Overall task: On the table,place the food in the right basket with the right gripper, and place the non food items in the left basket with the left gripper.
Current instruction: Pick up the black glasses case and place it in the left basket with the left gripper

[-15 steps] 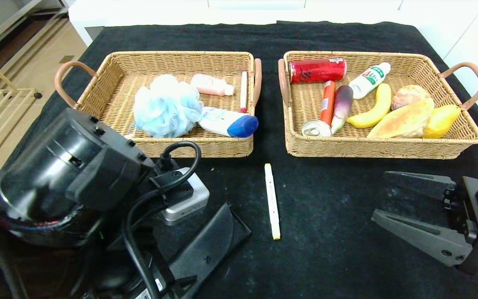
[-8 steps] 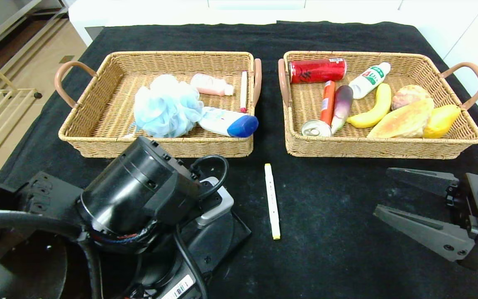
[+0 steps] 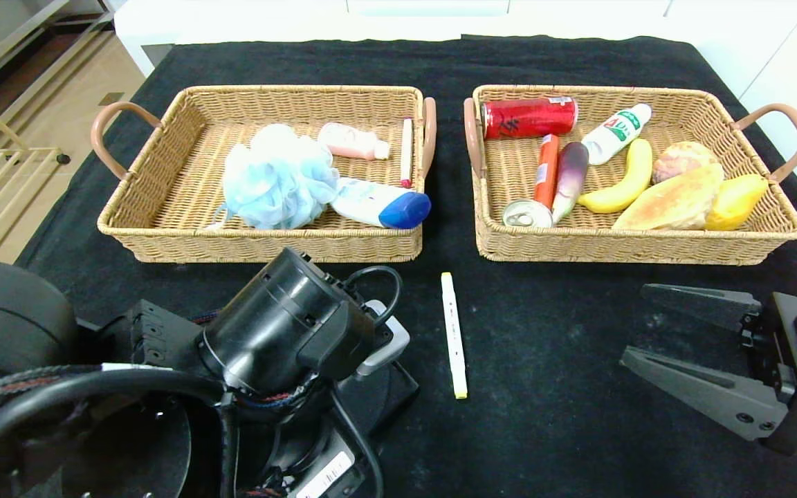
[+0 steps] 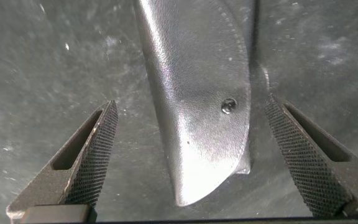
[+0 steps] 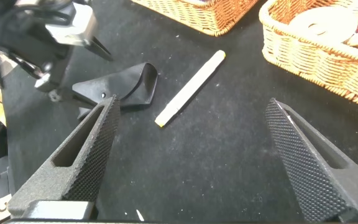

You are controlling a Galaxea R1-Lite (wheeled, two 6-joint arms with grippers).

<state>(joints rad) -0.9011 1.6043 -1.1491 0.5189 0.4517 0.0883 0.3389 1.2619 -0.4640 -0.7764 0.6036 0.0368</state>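
Black leather glasses case [image 4: 201, 93] lies between the spread left pincer's [image 4: 191, 158] fingers, beside the marker [image 3: 454, 334]: lower squarely, pinch its middle, avoid the snap

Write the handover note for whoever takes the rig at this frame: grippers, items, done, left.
Left gripper: open, poised over the black glasses case on the table, fingers either side, not touching.
Right gripper: open, empty, idle at the near right.
Done: pouf and blue-capped bottle in the left basket; eggplant and sausage stick in the right basket.
Left: glasses case, then the marker lying beside it, both to the left basket.
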